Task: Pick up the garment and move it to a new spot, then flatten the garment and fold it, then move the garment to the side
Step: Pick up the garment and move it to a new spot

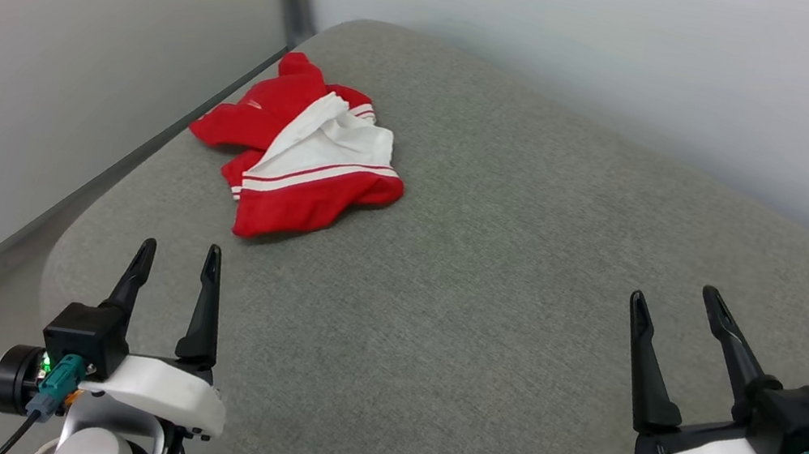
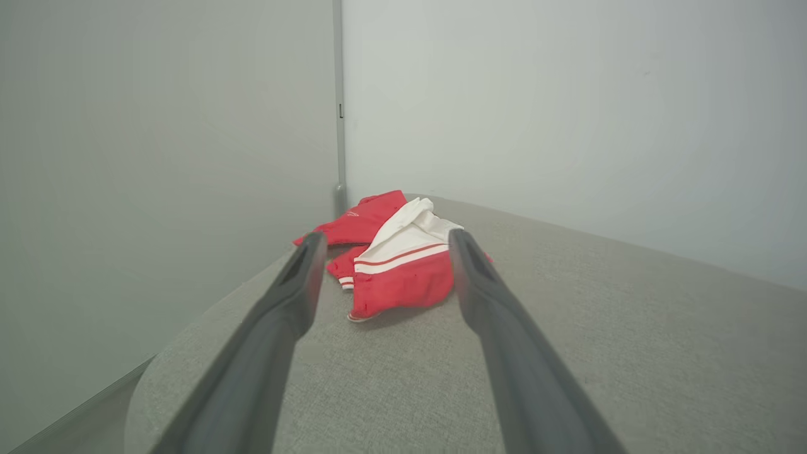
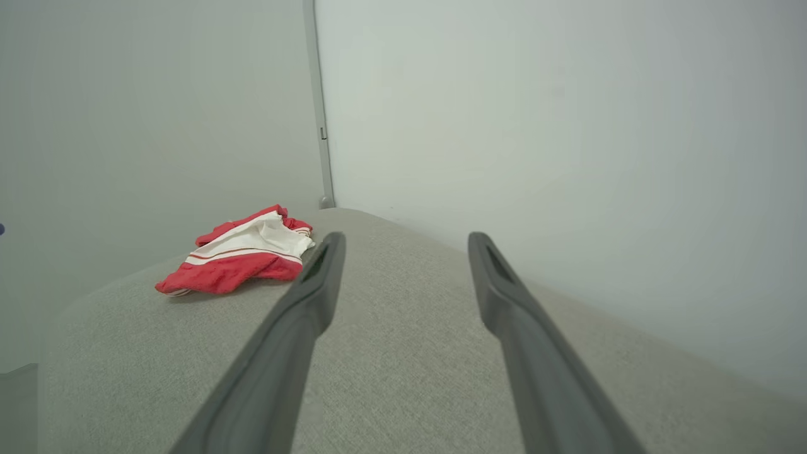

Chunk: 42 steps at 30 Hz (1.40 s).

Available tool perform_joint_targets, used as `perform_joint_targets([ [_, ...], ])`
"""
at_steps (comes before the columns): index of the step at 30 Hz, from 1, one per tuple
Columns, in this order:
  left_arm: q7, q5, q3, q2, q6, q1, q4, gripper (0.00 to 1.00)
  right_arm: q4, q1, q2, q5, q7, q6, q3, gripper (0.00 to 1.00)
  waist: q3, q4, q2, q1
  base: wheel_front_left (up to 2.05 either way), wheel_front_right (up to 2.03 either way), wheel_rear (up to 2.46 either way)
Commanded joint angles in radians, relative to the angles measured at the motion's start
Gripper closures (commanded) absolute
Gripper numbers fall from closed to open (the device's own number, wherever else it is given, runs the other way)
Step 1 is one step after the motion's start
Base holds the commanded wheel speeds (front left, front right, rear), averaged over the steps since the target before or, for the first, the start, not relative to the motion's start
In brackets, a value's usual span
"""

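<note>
1. Garment (image 1: pixel 300 160) lies crumpled by the grey cushion's (image 1: pixel 486 331) far left corner, long axis roughly near-to-far.
2. Left gripper (image 1: pixel 180 245), jaws wide and empty, points at it and is nearer.
3. Right gripper (image 1: pixel 674 293), jaws likewise wide and empty, sits well apart near the right edge.

Crumpled garment (image 1: pixel 302 152) near far-left edge of grey cushion (image 1: pixel 480 314), perhaps a sofa

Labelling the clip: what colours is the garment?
The garment is red and white with thin stripes; head view shows it best.
</note>
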Motion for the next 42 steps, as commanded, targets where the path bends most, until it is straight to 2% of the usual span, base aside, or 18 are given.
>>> perform_joint_targets([
  [1,-0.003,0.003,0.0,-0.002,0.003,0.002,-0.004,0.0,-0.007,-0.009,0.002,-0.003,0.003,-0.001,0.001,0.0,0.009,0.025,0.0,0.0,0.0,0.0,0.0],
  [11,-0.003,0.007,0.023,-0.002,0.007,0.008,-0.018,0.0,0.003,-0.031,0.002,-0.008,0.014,-0.001,0.023,0.0,0.018,0.041,0.0,0.0,0.0,0.0,0.0],
  [16,-0.003,0.02,0.019,0.0,-0.006,-0.031,-0.002,0.0,0.001,-0.027,0.002,-0.007,0.013,-0.001,0.018,0.0,0.018,0.037,0.0,0.0,0.0,0.0,0.0],
  [20,-0.003,0.031,0.023,0.015,-0.014,-0.103,0.003,0.0,-0.015,-0.043,0.002,-0.017,0.023,-0.001,0.025,0.0,0.046,0.003,0.0,0.0,0.0,0.0,0.0],
  [28,0.052,-0.001,0.069,0.088,-0.016,-0.378,0.07,0.0,-0.064,-0.102,0.0,-0.062,0.057,-0.001,0.046,0.0,0.181,-0.129,0.0,0.0,0.0,0.0,0.0],
  [34,0.228,-0.064,0.124,0.165,-0.021,-0.608,0.124,0.0,-0.094,-0.181,-0.005,-0.065,0.055,0.0,0.04,0.0,0.32,-0.227,0.0,0.0,0.0,0.0,0.0],
  [42,0.629,-0.119,0.158,0.342,-0.045,-0.775,0.276,0.0,-0.113,-0.264,-0.011,-0.051,0.024,-0.001,0.064,0.0,0.451,-0.336,0.0,0.0,0.0,0.0,0.0],
])
